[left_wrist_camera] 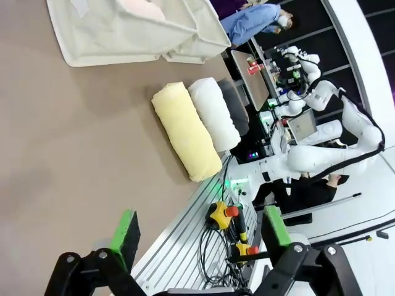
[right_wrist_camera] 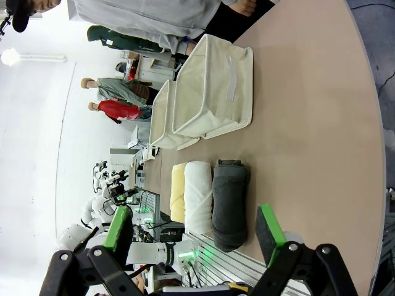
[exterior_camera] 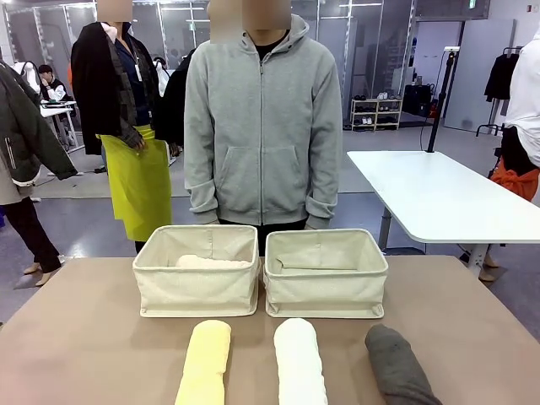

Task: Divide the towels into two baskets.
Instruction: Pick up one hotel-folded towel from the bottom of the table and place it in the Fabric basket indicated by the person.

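Two cream baskets stand side by side mid-table. A pale pink towel [exterior_camera: 211,262] lies in the left basket [exterior_camera: 196,291], beside the right basket [exterior_camera: 326,295]. In front of them lie three rolled towels in a row: yellow [exterior_camera: 205,363], white [exterior_camera: 299,364] and dark grey [exterior_camera: 398,369]. My left gripper [left_wrist_camera: 200,237] is open and hangs above the table's near edge, well short of the yellow towel [left_wrist_camera: 185,131]. My right gripper [right_wrist_camera: 194,228] is open too, with the dark grey towel [right_wrist_camera: 229,203] just beyond its green pads [right_wrist_camera: 270,227], untouched.
A person in a grey hoodie [exterior_camera: 263,126] stands close behind the baskets, hands down. A white table [exterior_camera: 439,198] stands at the back right, with other people around. Emergency-stop buttons and cables [left_wrist_camera: 223,216] sit on the rail at the table's near edge.
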